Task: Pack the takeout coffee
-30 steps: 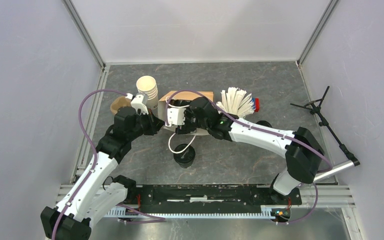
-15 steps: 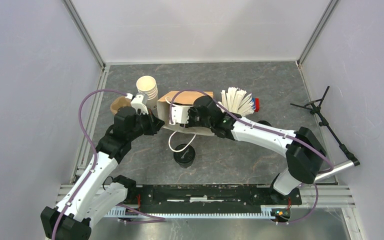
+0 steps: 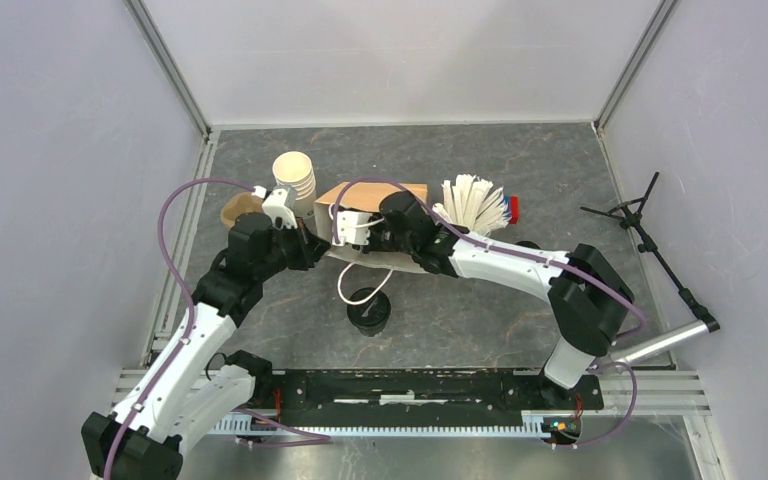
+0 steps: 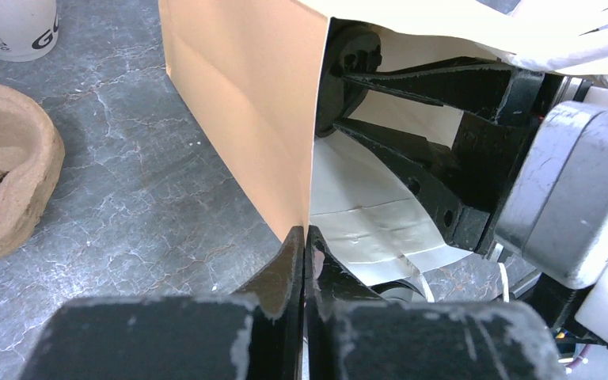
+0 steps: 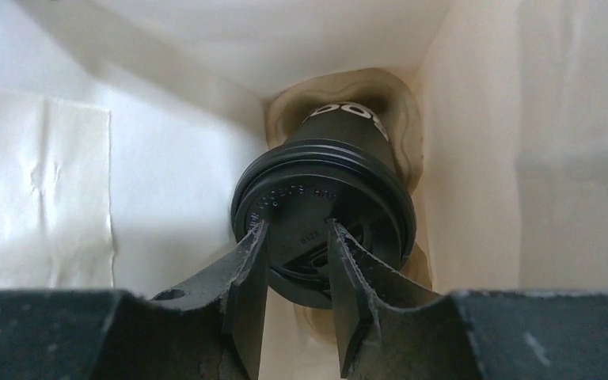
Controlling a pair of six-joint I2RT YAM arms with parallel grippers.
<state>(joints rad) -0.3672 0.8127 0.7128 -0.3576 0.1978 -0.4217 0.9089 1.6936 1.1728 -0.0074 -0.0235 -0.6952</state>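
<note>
Right wrist: right arm (image 3: 505, 263) reaches into bag (image 5: 475, 119), its pincer (image 5: 297, 228) apparently pinching lid (image 5: 309, 194).

Matt brown paper bag (image 4: 237, 103); smooth, faintly glossy black plastic lid (image 5: 317, 190); rough moulded-pulp carrier (image 4: 0, 190); veined, stone-look tabletop (image 4: 127, 229).

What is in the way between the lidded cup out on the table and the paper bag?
The right gripper fills the mouth of the brown paper bag, fingers against another lidded cup inside. The bag's white cord handle sticks out over the table toward the outer cup. The left gripper pinches the bag's edge.
</note>
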